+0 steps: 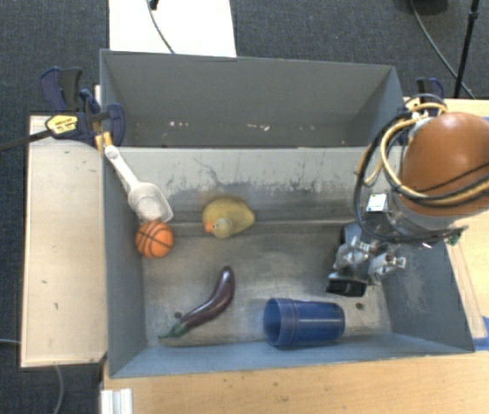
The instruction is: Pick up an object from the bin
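Observation:
My gripper hangs low at the right side of the bin, its dark tip just above the floor. A blue cup lies on its side at the front of the bin, just below and left of the gripper and apart from it. Farther left lies a dark purple toy aubergine. A yellow rubber duck sits near the middle of the bin.
A small orange basketball rests at the left wall, with a white scoop leaning above it. The arm and its orange dome with cables come in over the right rim. Bare floor lies between the duck and the gripper.

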